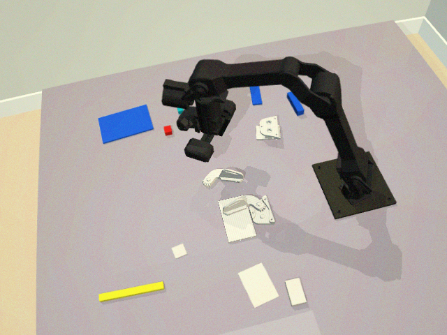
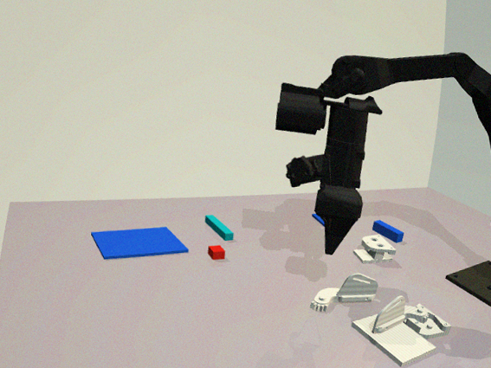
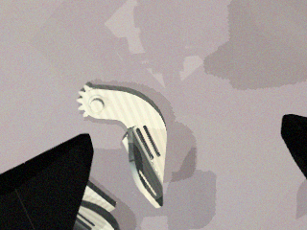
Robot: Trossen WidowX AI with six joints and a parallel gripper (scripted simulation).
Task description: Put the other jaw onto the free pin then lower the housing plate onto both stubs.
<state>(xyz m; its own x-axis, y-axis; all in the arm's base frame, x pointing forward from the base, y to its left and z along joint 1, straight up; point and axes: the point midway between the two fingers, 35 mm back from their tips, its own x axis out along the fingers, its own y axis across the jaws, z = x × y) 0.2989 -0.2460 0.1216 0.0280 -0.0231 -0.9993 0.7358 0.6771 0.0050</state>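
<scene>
My gripper (image 1: pixel 213 135) (image 3: pixel 187 134) is open and empty, above and behind the loose cream jaw. The loose jaw (image 1: pixel 214 174) (image 2: pixel 326 297) (image 3: pixel 139 112) lies on the table, with gear teeth at one end and a raised fin at the other. The cream base (image 1: pixel 238 227) (image 2: pixel 396 343) is in front of it. The seated jaw (image 1: pixel 235 206) (image 2: pixel 391 313) rests on the base beside the free pin (image 1: pixel 262 216) (image 2: pixel 429 326). The housing plate (image 1: pixel 269 124) (image 2: pixel 377 243), with two holes, sits raised over a lower slab behind. The left finger hides much of the base assembly in the wrist view.
A blue panel (image 1: pixel 126 124) (image 2: pixel 139 243), red cube (image 1: pixel 167 130) (image 2: pixel 216 252) and teal bar (image 2: pixel 218 227) lie at left. Two blue bars are behind the housing plate. A yellow bar (image 1: pixel 131 291) and several cream tiles lie in front.
</scene>
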